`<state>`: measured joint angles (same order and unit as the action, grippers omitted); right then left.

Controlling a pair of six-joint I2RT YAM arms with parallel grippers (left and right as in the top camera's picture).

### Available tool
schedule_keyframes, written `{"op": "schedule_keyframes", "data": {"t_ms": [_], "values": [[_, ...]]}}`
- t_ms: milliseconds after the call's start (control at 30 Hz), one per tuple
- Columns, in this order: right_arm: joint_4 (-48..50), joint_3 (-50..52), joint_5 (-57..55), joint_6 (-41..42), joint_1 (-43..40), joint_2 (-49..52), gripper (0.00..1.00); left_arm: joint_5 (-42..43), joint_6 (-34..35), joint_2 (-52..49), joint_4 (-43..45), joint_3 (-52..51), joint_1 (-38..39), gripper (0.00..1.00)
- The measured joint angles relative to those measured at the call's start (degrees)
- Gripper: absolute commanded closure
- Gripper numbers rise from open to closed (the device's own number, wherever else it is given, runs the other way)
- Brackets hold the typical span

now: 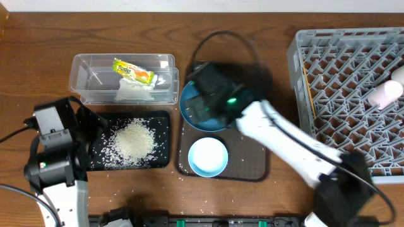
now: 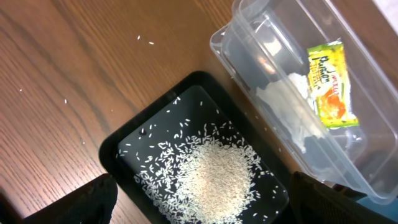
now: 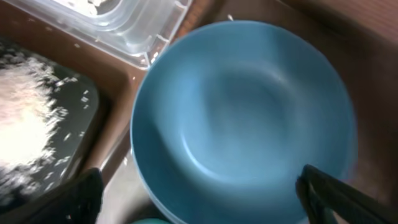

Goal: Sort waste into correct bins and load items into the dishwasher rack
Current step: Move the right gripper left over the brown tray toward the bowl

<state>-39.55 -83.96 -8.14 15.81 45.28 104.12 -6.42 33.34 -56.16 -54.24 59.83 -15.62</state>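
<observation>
The rice (image 1: 132, 142) (image 2: 217, 174) lies heaped in the black tub (image 1: 161, 120) (image 2: 124, 155). My left gripper (image 1: 88, 126) (image 2: 205, 208) hangs open to the left of that heap, holding nothing. The snack wrapper (image 1: 134, 72) (image 2: 329, 84) and the tissue (image 1: 136, 91) (image 2: 286, 99) lie in the clear tub (image 1: 88, 72) (image 2: 249, 43). The blue plate (image 1: 192, 108) (image 3: 249, 112) rests on the brown tray (image 1: 252, 167). My right gripper (image 1: 205, 94) (image 3: 208, 205) is open over it. A white bowl (image 1: 208, 156) sits in front of the plate. In the rack (image 1: 297, 57) lie a cup (image 1: 386, 93) and chopsticks (image 1: 308, 94).
A few stray rice grains (image 2: 146, 40) lie on the wooden table left of the tubs. My right arm stretches from the lower right across the tray. The rack fills the right side of the table.
</observation>
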Motion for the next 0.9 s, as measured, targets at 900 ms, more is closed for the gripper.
{"op": "schedule_keyframes", "data": {"t_ms": [900], "values": [[7.41, 0.02, -4.31, 1.62, 5.33, 10.82, 0.31, 0.00, -0.17, -6.38, 0.00, 0.00, 0.00, 0.04]]}}
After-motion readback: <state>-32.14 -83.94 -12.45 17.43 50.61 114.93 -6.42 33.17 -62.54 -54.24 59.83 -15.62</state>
